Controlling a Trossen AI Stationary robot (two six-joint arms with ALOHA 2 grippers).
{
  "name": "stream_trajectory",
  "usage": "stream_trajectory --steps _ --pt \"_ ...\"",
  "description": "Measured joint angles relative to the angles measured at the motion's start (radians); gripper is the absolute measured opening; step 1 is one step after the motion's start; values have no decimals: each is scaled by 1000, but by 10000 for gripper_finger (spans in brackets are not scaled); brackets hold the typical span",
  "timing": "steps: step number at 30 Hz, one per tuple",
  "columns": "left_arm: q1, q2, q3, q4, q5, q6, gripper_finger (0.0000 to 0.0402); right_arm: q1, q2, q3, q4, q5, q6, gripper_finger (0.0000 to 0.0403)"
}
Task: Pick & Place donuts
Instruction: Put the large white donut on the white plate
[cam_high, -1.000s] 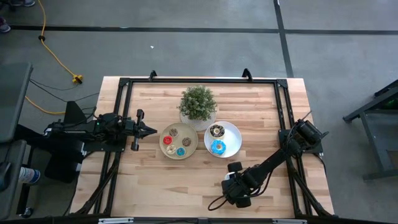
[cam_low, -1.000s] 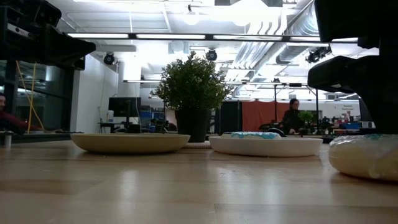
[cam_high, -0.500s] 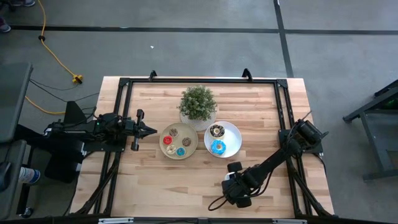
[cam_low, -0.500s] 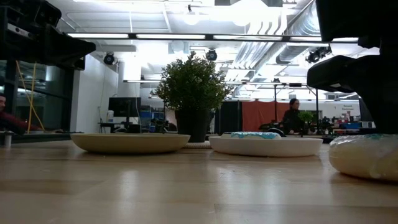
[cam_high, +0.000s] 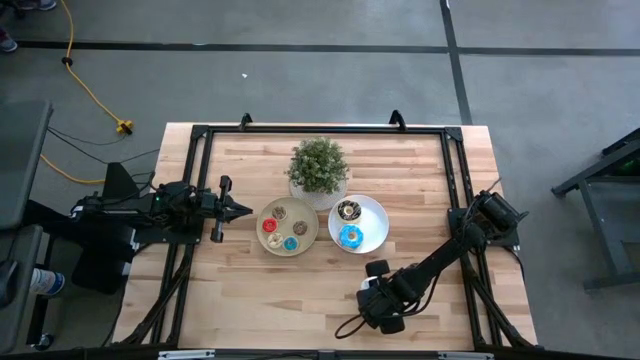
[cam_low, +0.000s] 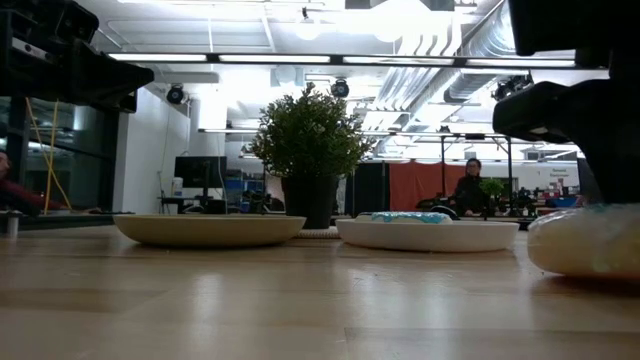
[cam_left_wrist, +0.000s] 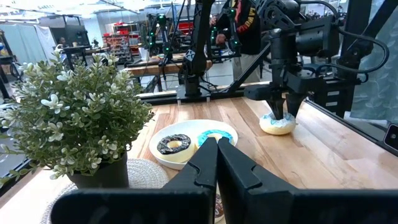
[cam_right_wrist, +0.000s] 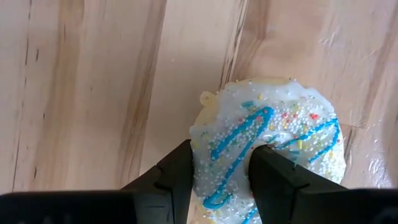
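A white-iced donut (cam_right_wrist: 267, 124) with blue drizzle and sprinkles sits near the table's near right edge, in my right gripper (cam_right_wrist: 221, 158), which is shut on it; the low view shows it at the far right (cam_low: 585, 240). On the white plate (cam_high: 375, 225) lie a chocolate donut (cam_high: 349, 209) and a blue donut (cam_high: 350, 237). The tan plate (cam_high: 305, 240) holds several small donuts. My left gripper (cam_high: 243, 209) waits shut at the table's left, just left of the tan plate. My right gripper holds the white donut by one side of its ring (cam_right_wrist: 224, 149), with one finger (cam_right_wrist: 273, 177) in the hole and the other (cam_right_wrist: 177, 177) outside the rim. The fingers come from above, pointing down. The donut lies flat in the hold, just above the table.
A potted plant (cam_high: 318, 168) stands on a round mat behind the two plates. A black frame (cam_high: 200, 135) runs along the table's left, far and right edges. Bare wood lies along the near side, left of the right gripper. People show in the room beyond.
My right gripper has risen a little, and the white donut has come up with it; in the low view it sits higher than before, with a shadow beneath it.
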Motion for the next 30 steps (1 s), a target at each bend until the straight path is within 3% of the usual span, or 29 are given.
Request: stream_trajectory --steps 19,30 --pt "0 0 0 0 0 0 1 -10 -161 0 -32 32 -5 133" --pt "0 0 0 0 0 0 1 -107 -257 -1 -157 38 -4 133"
